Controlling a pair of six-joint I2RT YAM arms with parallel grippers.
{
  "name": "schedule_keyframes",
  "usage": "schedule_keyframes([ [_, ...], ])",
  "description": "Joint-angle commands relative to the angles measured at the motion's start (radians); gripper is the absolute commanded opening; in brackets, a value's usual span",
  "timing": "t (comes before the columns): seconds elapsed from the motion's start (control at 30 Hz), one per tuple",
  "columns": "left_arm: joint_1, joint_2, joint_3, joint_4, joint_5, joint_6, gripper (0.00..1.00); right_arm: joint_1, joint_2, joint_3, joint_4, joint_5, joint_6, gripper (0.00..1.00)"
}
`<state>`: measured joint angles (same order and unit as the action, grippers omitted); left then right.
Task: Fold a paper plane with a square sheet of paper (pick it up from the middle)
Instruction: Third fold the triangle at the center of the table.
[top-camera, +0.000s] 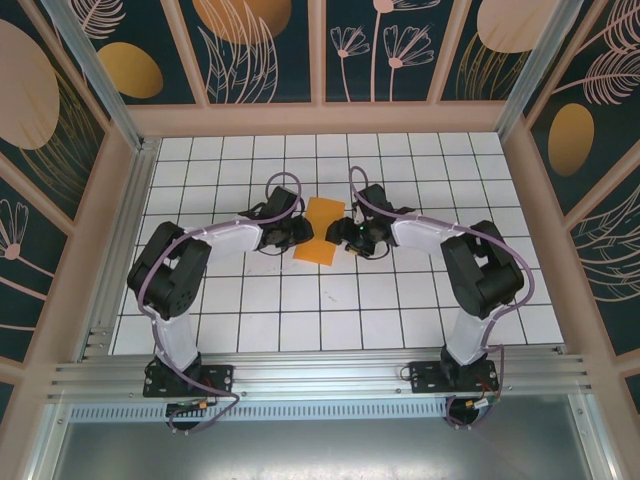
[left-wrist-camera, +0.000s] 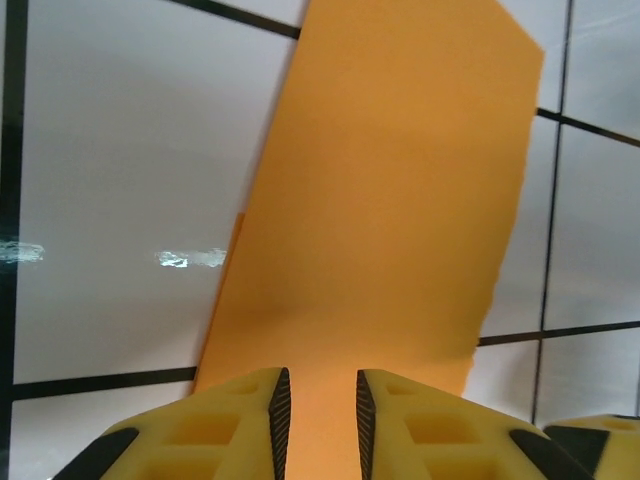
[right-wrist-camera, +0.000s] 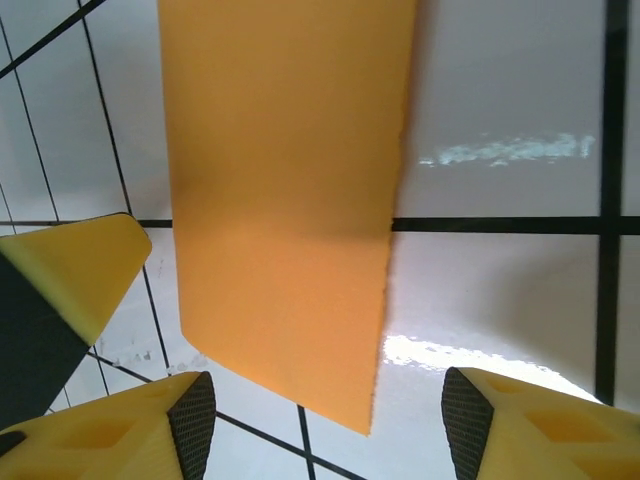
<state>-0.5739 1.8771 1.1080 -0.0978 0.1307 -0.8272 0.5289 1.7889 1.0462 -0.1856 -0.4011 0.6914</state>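
**Two arms at a folded sheet, ordered from the table's near edge to its far edge.**

Along the near edge of the white grid table (top-camera: 200, 300) runs an aluminium rail (top-camera: 320, 375), which carries both arm bases. From there the left arm (top-camera: 175, 270) and the right arm (top-camera: 480, 270) bend inward over the table and meet near its middle.

The left gripper (top-camera: 293, 235) has its jaws set narrow. In its wrist view the yellow fingers (left-wrist-camera: 245, 415) stand a slim gap apart, with orange showing through the gap. Whether the pads press on the paper cannot be told.

The right gripper (top-camera: 347, 237) has its jaws set wide and grasps nothing. In its wrist view the fingers (right-wrist-camera: 500, 420) stand to either side of the paper's near corner, apart from it.

The sheet of paper (top-camera: 320, 232) lies between the two grippers, on the table just past its middle. It is bright orange, oblong rather than square, and tilted against the grid lines. In the left wrist view a thin second edge shows along its left side.

Beyond the table's far edge stand dark wall panels (top-camera: 320, 50) with a leaf pattern and dull orange ovals.
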Motion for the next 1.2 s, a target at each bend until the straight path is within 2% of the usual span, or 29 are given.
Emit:
schedule_keyframes([
  [0.0, 0.008, 0.040, 0.028, -0.055, -0.004, 0.008, 0.24, -0.021, -0.030, -0.026, 0.052, -0.027, 0.035, 0.65],
  [0.37, 0.011, 0.097, 0.041, -0.141, -0.024, -0.014, 0.18, -0.028, 0.008, -0.014, 0.065, -0.051, 0.051, 0.64],
  [0.57, 0.049, 0.099, 0.008, -0.122, 0.039, -0.044, 0.17, -0.022, 0.057, 0.020, 0.055, -0.099, 0.048, 0.64],
  [0.83, 0.068, 0.122, -0.013, -0.119, 0.072, -0.050, 0.16, 0.008, 0.130, 0.106, -0.009, -0.075, 0.048, 0.59],
  [1.17, 0.068, 0.126, -0.017, -0.114, 0.072, -0.044, 0.16, 0.013, 0.204, 0.224, -0.132, 0.096, 0.110, 0.56],
])
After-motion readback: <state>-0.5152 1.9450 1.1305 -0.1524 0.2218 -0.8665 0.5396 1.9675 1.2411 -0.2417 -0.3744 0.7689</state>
